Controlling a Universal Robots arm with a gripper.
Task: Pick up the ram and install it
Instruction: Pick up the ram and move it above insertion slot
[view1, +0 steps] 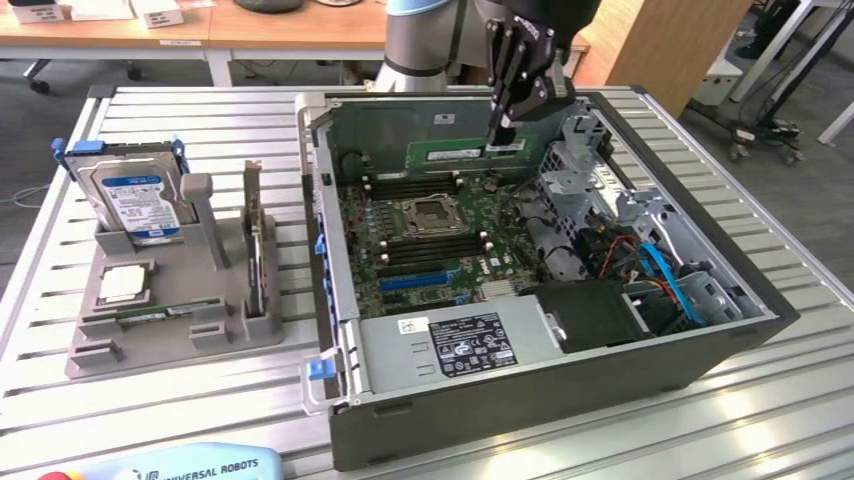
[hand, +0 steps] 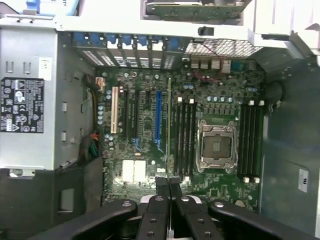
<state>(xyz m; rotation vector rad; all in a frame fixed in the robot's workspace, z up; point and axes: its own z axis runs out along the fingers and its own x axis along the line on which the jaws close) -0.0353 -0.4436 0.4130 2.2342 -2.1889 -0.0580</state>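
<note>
Computer case (view1: 534, 385): one open tower, motherboard (hand: 145, 150) facing up.
Grey holder (view1: 174, 345): beside the case on the exterior view's left, carrying one hard drive (view1: 134, 195) and one processor chip (view1: 123, 283).
Gripper (view1: 505, 140): above the case interior, fingers clamped on the ram (view1: 447, 152).
Ram: one thin green stick with a pale label, seen broadside in the exterior view and edge-on in the wrist view, over the case's CPU socket (hand: 217, 146) side.

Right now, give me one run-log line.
gripper: shut on ram | ram: held over motherboard, not seated | case: open
</note>
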